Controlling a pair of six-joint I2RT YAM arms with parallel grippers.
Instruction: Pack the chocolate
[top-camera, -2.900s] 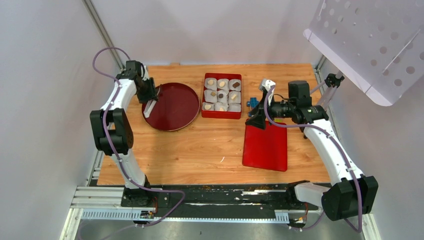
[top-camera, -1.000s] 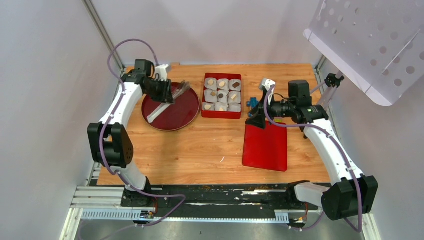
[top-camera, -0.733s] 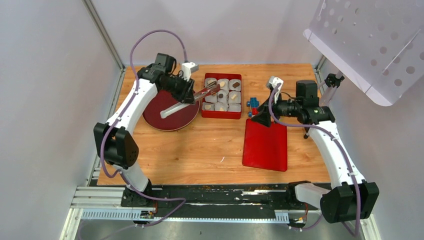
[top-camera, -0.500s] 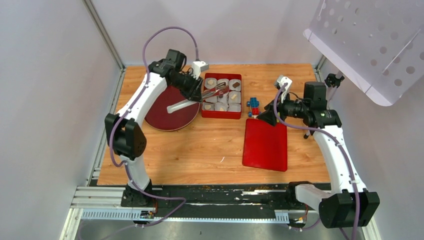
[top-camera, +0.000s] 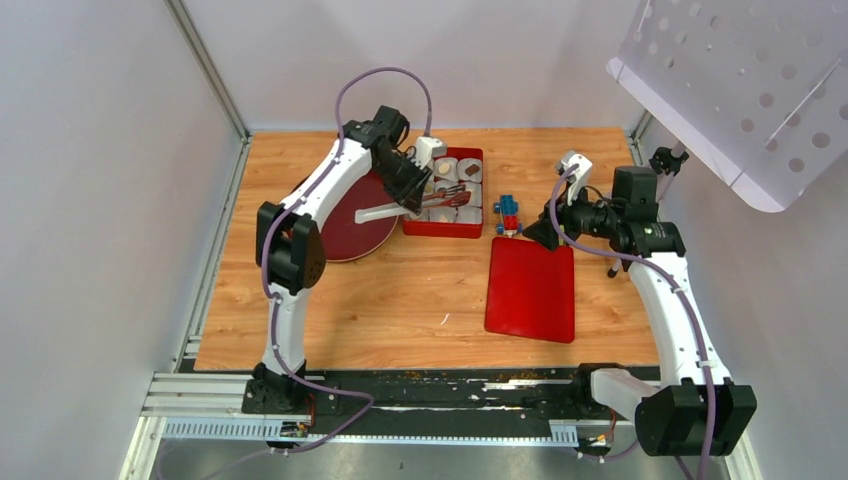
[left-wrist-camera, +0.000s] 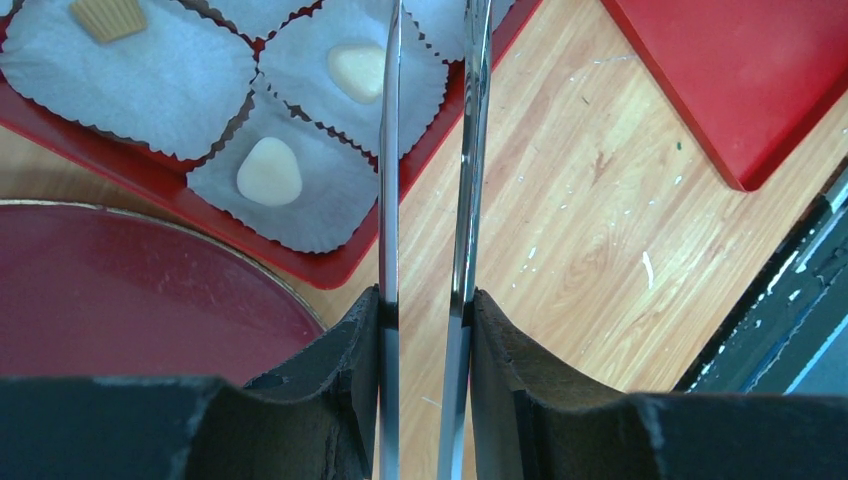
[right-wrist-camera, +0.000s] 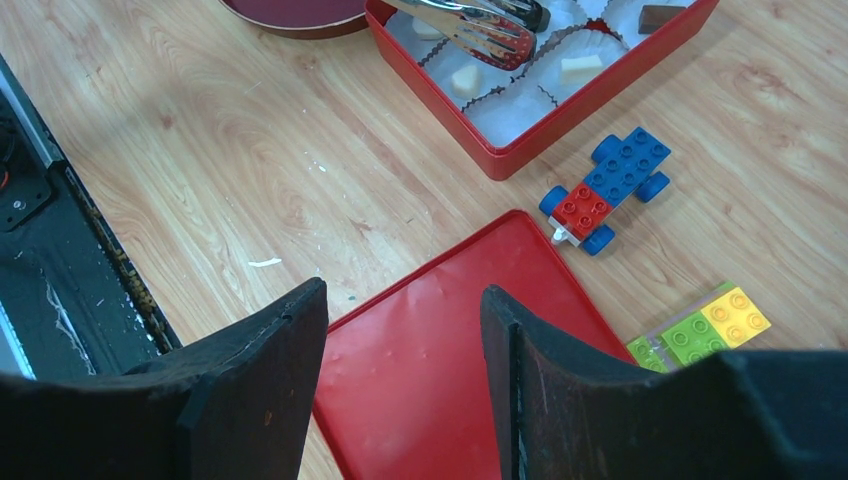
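Pale and dark chocolate lumps (left-wrist-camera: 268, 172) lie in white paper cups (left-wrist-camera: 300, 215) inside the red box (top-camera: 442, 229). They also show in the right wrist view (right-wrist-camera: 464, 79). My left gripper (top-camera: 405, 195) is shut on metal tongs (top-camera: 445, 196). The tong arms (left-wrist-camera: 388, 150) run between my fingers (left-wrist-camera: 355, 340) and reach over the box. The tong tips (right-wrist-camera: 470, 25) hover over the cups; I cannot tell whether they hold anything. My right gripper (top-camera: 545, 232) is open and empty above the flat red lid (right-wrist-camera: 450, 350).
A dark red round plate (top-camera: 350, 235) lies left of the box. A blue-and-red toy car (right-wrist-camera: 605, 190) sits between the box and the lid (top-camera: 530, 295). Green and yellow blocks (right-wrist-camera: 705, 325) lie by the lid. The black rail (right-wrist-camera: 40, 250) runs along the near edge.
My left arm has swung right from the round plate to over the red box, carrying the tongs. My right gripper has drifted slightly right and stays open.
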